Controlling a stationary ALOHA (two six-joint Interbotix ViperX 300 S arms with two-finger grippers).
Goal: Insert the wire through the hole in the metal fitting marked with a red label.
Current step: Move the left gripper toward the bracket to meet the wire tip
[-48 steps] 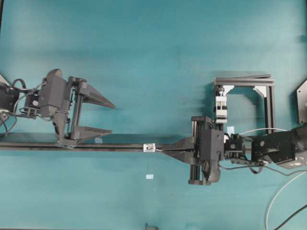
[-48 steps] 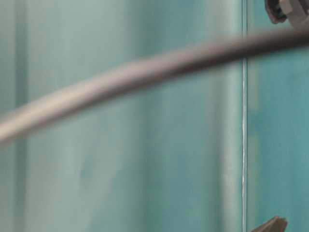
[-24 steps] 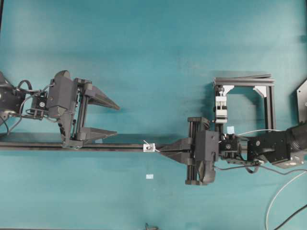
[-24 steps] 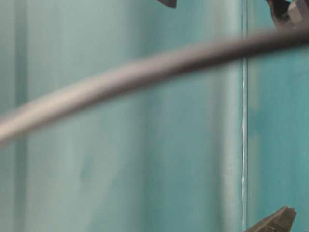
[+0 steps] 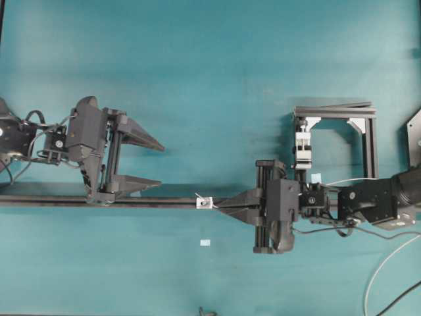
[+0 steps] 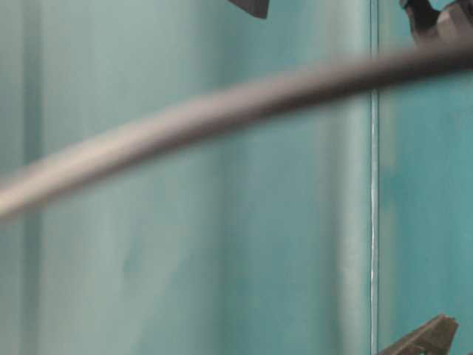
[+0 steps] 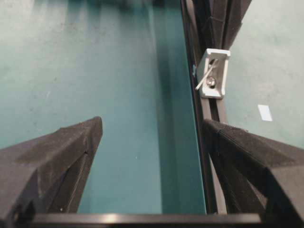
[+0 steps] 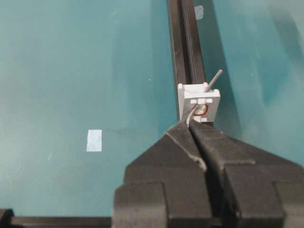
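The metal fitting, a small silvery-white block with a red ring mark, sits on a black rail. My right gripper is shut on the wire, its tips just short of the fitting. The thin strand enters the red-marked face and its end sticks out on the far side. In the left wrist view the wire pokes out of the fitting. Overhead, the right gripper stops just short of the fitting. My left gripper stands open and empty to the left, its lower finger over the rail.
A black square frame with a white-and-silver clamp stands at the back right. A pale tape scrap lies in front of the rail. A white cable curves at the right edge. A blurred dark cable crosses the table-level view.
The right gripper has slid slightly left along the rail, and the wire's end now shows past the fitting's left side. The left gripper has moved a little to the right, still open.
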